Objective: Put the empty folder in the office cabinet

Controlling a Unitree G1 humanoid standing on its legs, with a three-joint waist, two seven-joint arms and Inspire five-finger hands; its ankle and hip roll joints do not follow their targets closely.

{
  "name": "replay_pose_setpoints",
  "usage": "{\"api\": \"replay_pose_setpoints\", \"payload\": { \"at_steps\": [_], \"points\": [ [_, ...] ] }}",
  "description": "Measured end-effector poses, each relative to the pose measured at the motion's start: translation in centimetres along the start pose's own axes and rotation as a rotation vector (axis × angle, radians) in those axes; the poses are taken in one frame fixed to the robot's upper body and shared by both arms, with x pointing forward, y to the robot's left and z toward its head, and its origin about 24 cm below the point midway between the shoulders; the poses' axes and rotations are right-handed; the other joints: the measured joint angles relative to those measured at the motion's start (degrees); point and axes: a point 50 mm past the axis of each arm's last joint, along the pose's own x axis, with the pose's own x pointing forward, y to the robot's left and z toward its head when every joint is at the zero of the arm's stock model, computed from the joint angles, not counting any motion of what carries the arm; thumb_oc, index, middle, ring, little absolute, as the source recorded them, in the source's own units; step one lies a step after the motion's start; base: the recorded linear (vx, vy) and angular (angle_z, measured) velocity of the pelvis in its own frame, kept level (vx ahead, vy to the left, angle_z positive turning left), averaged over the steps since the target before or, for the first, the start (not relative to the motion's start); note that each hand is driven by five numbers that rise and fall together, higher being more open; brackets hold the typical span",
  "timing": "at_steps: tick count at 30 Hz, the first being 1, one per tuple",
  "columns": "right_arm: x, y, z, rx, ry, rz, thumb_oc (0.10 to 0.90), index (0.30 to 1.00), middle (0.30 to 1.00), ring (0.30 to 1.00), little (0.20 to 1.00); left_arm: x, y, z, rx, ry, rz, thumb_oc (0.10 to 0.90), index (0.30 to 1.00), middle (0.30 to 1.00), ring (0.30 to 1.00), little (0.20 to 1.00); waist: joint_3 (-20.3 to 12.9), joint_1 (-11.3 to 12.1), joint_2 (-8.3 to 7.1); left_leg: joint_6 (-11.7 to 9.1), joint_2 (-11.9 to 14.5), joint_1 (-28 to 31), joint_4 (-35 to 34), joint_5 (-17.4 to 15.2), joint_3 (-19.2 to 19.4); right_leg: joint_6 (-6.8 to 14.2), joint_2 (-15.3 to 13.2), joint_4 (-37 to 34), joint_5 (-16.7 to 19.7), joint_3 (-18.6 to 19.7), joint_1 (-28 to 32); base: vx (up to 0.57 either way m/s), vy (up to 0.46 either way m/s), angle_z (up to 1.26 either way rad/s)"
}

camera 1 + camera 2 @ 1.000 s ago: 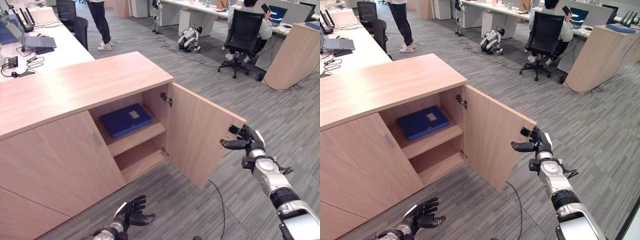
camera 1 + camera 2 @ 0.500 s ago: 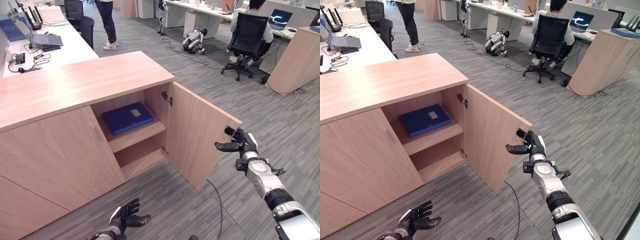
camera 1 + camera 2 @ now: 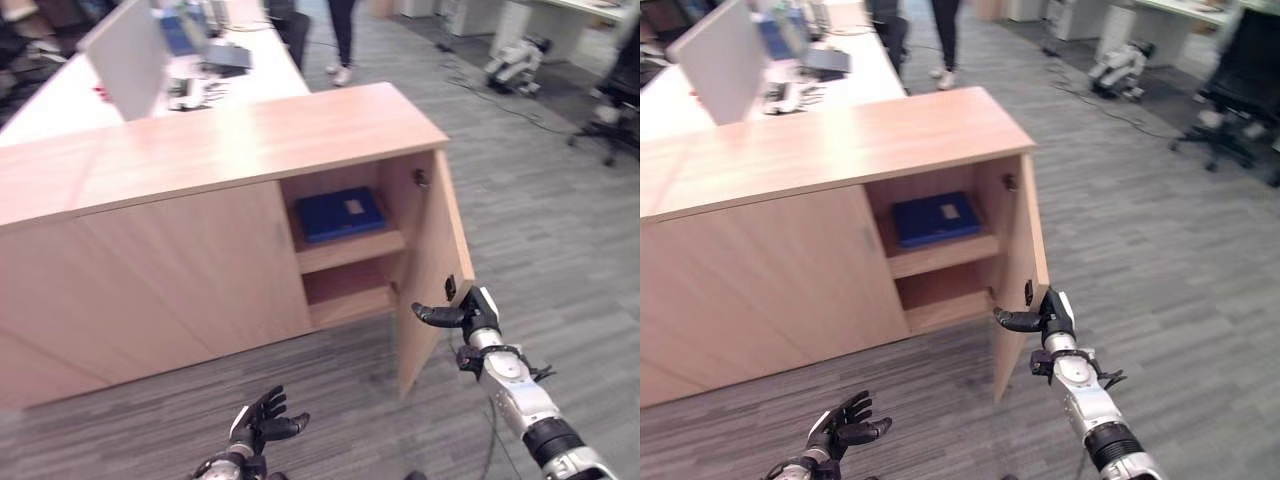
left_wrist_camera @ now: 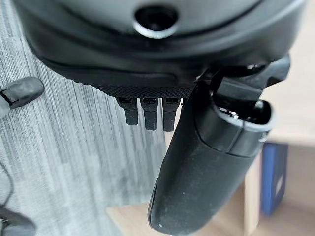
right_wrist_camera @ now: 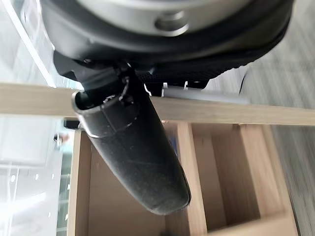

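Grey carpeted office floor [image 3: 560, 230], with a long light-wood office cabinet [image 3: 200, 150] across the middle and a white worktop [image 3: 700, 100] behind it carrying a pale upright panel [image 3: 125, 50] and small desk clutter

Cabinet door [image 3: 435, 270] at the cabinet's right end swung wide open, seen nearly edge-on, hinge visible at the top of the opening

Blue folder [image 3: 340, 214] lying flat on the upper shelf [image 3: 350, 250] inside the open compartment, pale label on its cover, set toward the back; lower shelf beneath it bare

Right hand [image 3: 470, 312] at the outer free edge of the open door, near the top corner, thumb stretched out toward the cabinet on the near face, fingers hidden behind the door edge, so cannot tell whether curled on it or straight

Right wrist view: dark thumb [image 5: 133, 157] lying across the door's thin edge, cabinet shelves seen past it

Left hand [image 3: 262, 420] low over the floor in front of the closed left door [image 3: 190, 270], well apart from the cabinet, fingers spread and relaxed, holding nothing

Left wrist view: short fingers [image 4: 147, 113] straight, thumb forward, blue folder [image 4: 273, 177] seen far off inside the cabinet

Background: a person's legs and white shoes [image 3: 340, 72] beyond the worktop, a small robot [image 3: 515, 60] lying on the floor at the upper right, a black office chair [image 3: 1240, 90] at the right edge
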Motion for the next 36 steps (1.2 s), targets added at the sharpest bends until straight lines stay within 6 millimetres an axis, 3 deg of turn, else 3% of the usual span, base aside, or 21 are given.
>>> {"api": "replay_pose_setpoints", "payload": {
  "at_steps": [1,2,4,6,7,9,10,11,12,14,16,18,20,21,22,25,27,29,32,35,36],
  "points": [
    [0.3,0.5,0.2,0.012,0.0,0.005,0.8,0.9,0.9,0.9,0.9,0.0,0.2,0.1,0.003,-0.002,0.008,0.8,0.9,0.9,0.9,0.9,-0.51,1.03,-1.18,-0.02,-1.76,0.17,-2.93,0.19,-0.19,0.3,-0.66,-0.5,0.0,-0.97,0.02,0.08,0.136,0.98],
    [0.6,0.7,0.6,0.013,-0.007,0.009,0.8,0.9,0.9,0.9,0.9,0.0,0.3,0.1,0.006,0.001,0.012,0.8,0.9,0.9,0.9,0.9,-0.52,0.8,-1.25,0.37,-1.99,0.31,-3.43,0.71,-0.31,0.23,-0.64,-0.55,-0.03,-0.78,0.05,0.1,0.179,0.94],
    [1.4,3.2,1.6,0.005,-0.022,0.083,0.8,0.9,0.9,0.9,0.9,-0.2,0.5,-0.3,0.005,0.024,0.021,0.8,0.9,0.9,0.9,0.9,-0.88,2.79,-1.19,1.19,-2.52,-0.54,-3.35,2.44,-1.09,0.0,-0.76,0.11,-0.16,-1.05,0.64,0.08,0.147,0.51],
    [2.4,7.0,3.8,-0.001,-0.06,0.163,0.8,0.9,0.9,0.9,0.9,-0.2,1.1,0.1,0.023,0.016,0.031,0.8,0.9,0.9,0.9,0.9,-1.12,5.45,-2.61,1.31,-3.33,-1.12,-3.23,2.38,-0.93,0.75,-2.0,1.02,-0.27,-2.48,0.66,0.11,0.166,0.48],
    [3.0,7.8,5.3,-0.009,-0.097,0.201,0.8,0.9,0.9,0.9,0.9,-0.1,1.2,0.3,0.024,0.008,0.041,0.8,0.9,0.9,0.9,0.9,-1.16,5.32,-2.79,2.78,-3.7,-1.57,-2.95,4.05,-2.11,0.36,-2.89,4.39,1.09,-1.8,0.83,0.14,0.201,0.8],
    [2.8,10.3,7.0,-0.09,-0.158,0.327,0.8,0.9,0.9,0.9,0.9,-0.2,1.3,0.0,0.018,0.021,0.051,0.8,0.9,0.9,0.9,0.9,-1.19,5.06,-2.83,3.0,-4.28,-0.84,-3.21,3.97,-2.97,1.04,-7.24,14.81,-0.88,-1.68,-0.76,0.12,0.176,0.78],
    [1.8,13.3,9.3,-0.141,-0.247,0.515,0.8,0.9,0.9,0.9,0.9,-0.3,1.5,0.0,0.028,0.02,0.049,0.8,0.9,0.9,0.9,0.9,-1.27,5.19,-2.86,4.8,-4.58,0.5,-3.42,6.58,-2.91,0.95,-10.3,21.78,-1.28,-0.34,-1.42,0.1,0.125,0.85],
    [0.4,15.9,11.4,-0.167,-0.336,0.665,0.8,0.9,0.9,0.9,0.9,0.0,1.9,0.7,0.04,0.007,0.057,0.8,0.9,0.9,0.9,0.9,-1.31,5.37,-3.97,4.89,-5.94,0.41,-3.02,6.67,-4.12,0.8,-14.12,29.26,-0.97,2.81,-3.66,0.1,0.118,0.91],
    [-0.8,17.3,12.8,-0.18,-0.401,0.764,0.8,0.9,0.9,0.9,0.9,0.1,2.3,1.2,0.051,-0.005,0.066,0.8,0.9,0.9,0.9,0.9,-0.98,5.48,-3.58,5.36,-6.56,0.67,-3.52,6.37,-5.67,1.51,-15.8,33.85,-1.32,5.86,-6.43,0.09,0.059,0.81],
    [-4.3,21.1,15.4,-0.145,-0.547,0.995,0.8,0.9,0.9,0.9,0.9,0.3,3.4,2.9,0.085,-0.047,0.099,0.8,0.9,0.9,0.9,0.9,-0.97,6.42,-3.6,5.79,-6.73,0.77,-3.54,6.08,-8.45,5.77,-12.94,32.06,-6.15,12.6,-9.17,0.08,0.034,0.82],
    [-5.9,21.9,16.2,-0.13,-0.608,1.094,0.8,0.9,0.9,0.9,0.9,0.6,3.8,4.1,0.1,-0.086,0.107,0.8,0.9,0.9,0.9,0.9,-0.85,6.99,-3.4,5.96,-6.95,1.03,-3.53,5.94,-10.78,5.43,-9.42,23.72,-6.55,14.27,-9.37,0.1,-0.003,1.07],
    [-5.9,21.3,15.6,-0.132,-0.599,1.102,0.8,0.9,0.9,0.9,0.9,0.6,4.1,4.8,0.114,-0.112,0.11,0.8,0.9,0.9,0.9,0.9,-0.89,6.27,-3.81,6.15,-7.67,1.5,-3.54,5.27,-11.86,4.28,-6.51,14.77,-4.13,16.06,-9.48,0.11,-0.001,1.15],
    [-5.6,20.5,14.8,-0.132,-0.574,1.086,0.8,0.9,0.9,0.9,0.9,0.4,4.6,4.8,0.131,-0.109,0.117,0.8,0.9,0.9,0.9,0.9,-0.89,5.65,-5.37,5.13,-9.09,1.8,-3.57,4.57,-12.77,3.84,-6.14,10.92,-0.84,17.36,-10.11,0.06,-0.011,0.77],
    [-5.4,19.3,12.9,-0.096,-0.517,1.057,0.8,0.9,0.9,0.9,0.9,-0.2,5.5,3.9,0.135,-0.077,0.143,0.8,0.9,0.9,0.9,0.9,-0.78,5.01,-8.2,3.15,-11.39,2.87,-3.57,3.71,-13.49,-1.59,-6.66,9.93,2.48,18.04,-10.47,0.06,-0.04,0.24],
    [-5.2,18.1,10.7,-0.088,-0.449,1.026,0.8,0.9,0.9,0.9,0.9,-0.8,5.7,2.4,0.125,-0.035,0.156,0.8,0.9,0.9,0.9,0.9,-0.95,4.63,-7.75,1.95,-10.07,3.36,-3.51,3.06,-12.54,-0.99,-5.1,8.58,3.36,18.69,-10.11,0.04,-0.037,0.04],
    [-4.4,13.8,5.8,-0.094,-0.263,0.892,0.8,0.9,0.9,0.9,0.9,-1.1,4.8,0.8,0.121,0.005,0.123,0.8,0.9,0.9,0.9,0.9,-0.25,3.13,-7.28,1.41,-9.32,3.23,-3.63,3.22,-11.71,-1.08,-3.19,3.11,4.21,18.7,-8.44,0.03,-0.031,-0.23],
    [-4.1,9.5,2.4,-0.17,-0.144,0.762,0.8,0.9,0.9,0.9,0.9,-1.0,3.8,0.4,0.137,0.012,0.088,0.8,0.9,0.9,0.9,0.9,0.24,1.33,-6.59,1.28,-8.86,3.65,-3.66,3.33,-11.11,-1.4,-2.04,-0.06,5.49,18.79,-7.09,0.04,-0.056,-0.19],
    [-4.2,6.7,-0.1,-0.228,-0.042,0.664,0.8,0.9,0.9,0.9,0.9,-1.0,3.5,0.3,0.137,0.009,0.079,0.8,0.9,0.9,0.9,0.9,0.61,0.07,-6.06,0.85,-8.46,4.58,-3.73,3.14,-10.1,-2.19,-1.14,-1.25,6.28,19.84,-6.39,0.04,-0.072,-0.3],
    [-5.6,1.0,-4.8,-0.341,0.143,0.47,0.8,0.9,0.9,0.9,0.9,-0.5,2.3,1.1,0.109,-0.032,0.047,0.8,0.9,0.9,0.9,0.9,1.2,-2.23,-4.44,-0.14,-7.16,6.65,-3.93,2.52,-9.03,-2.25,0.35,-1.31,5.7,21.27,-5.28,0.04,-0.089,-0.24],
    [-7.2,-1.3,-7.7,-0.333,0.264,0.372,0.8,0.9,0.9,0.9,0.9,-0.3,1.9,1.5,0.105,-0.048,0.027,0.8,0.9,0.9,0.9,0.9,1.17,-3.25,-3.6,-0.69,-6.36,7.69,-3.94,2.13,-8.14,-2.38,1.16,-1.34,5.18,21.95,-4.73,0.04,-0.089,-0.21],
    [-8.5,-2.1,-9.2,-0.336,0.322,0.345,0.8,0.9,0.9,0.9,0.9,-0.1,1.6,1.7,0.102,-0.055,0.021,0.8,0.9,0.9,0.9,0.9,1.16,-4.74,-3.26,-0.78,-6.15,8.06,-3.72,2.14,-7.88,-2.51,1.42,-1.36,5.03,21.93,-4.54,0.04,-0.085,-0.07]
  ]
}}
